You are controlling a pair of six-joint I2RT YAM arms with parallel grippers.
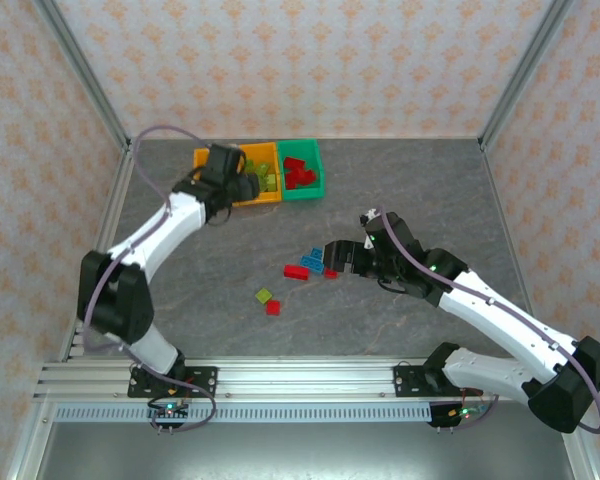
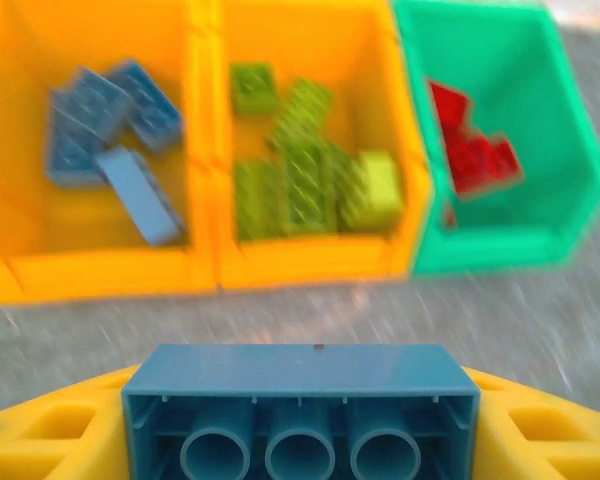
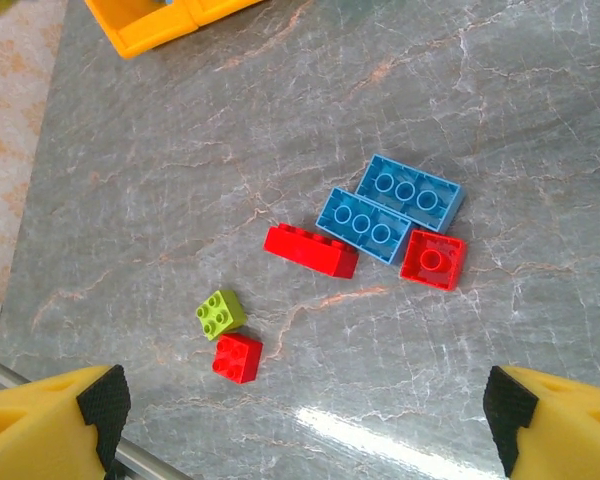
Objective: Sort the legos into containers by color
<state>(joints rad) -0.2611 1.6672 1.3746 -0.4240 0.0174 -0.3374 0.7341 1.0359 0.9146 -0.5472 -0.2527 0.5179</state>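
Jaws of the left gripper (image 1: pixel 238 186) are clamped on a blue brick (image 2: pixel 300 385), one yellow finger pressing each short end and the hollow underside turned toward the wrist camera. Held that way the brick sits level and should fall cleanly once released. The gripper hovers by the near side of the row of bins, which stands at 12 o'clock on the bench (image 1: pixel 400 200), a little toward 11. By colour the brick belongs with the other blues, so the drop likely calls for a shift toward 10 o'clock in the wrist view.

All three bins sit side by side, walls touching. At 10 o'clock in the left wrist view, the left orange bin (image 2: pixel 10 150) holds several blue bricks lying loosely on one another. At 12 o'clock, the middle orange bin (image 2: pixel 310 30) holds a heap of lime green bricks. At 2 o'clock, the green bin (image 2: pixel 570 150) holds red bricks bunched together.

Jaws of the right gripper (image 3: pixel 305 410) stand wide open and hold nothing, poised above the unsorted legos near mid-bench, seemingly to pick the next one. Two loose blue bricks (image 3: pixel 390 208) lie long side to long side. A long red brick (image 3: pixel 310 250) lies just beside them at 8 o'clock and a square red brick (image 3: pixel 432 259) at 4 o'clock. Apart, toward 7 o'clock, a lime green brick (image 3: pixel 221 314) sits just beside a small red brick (image 3: pixel 238 358).
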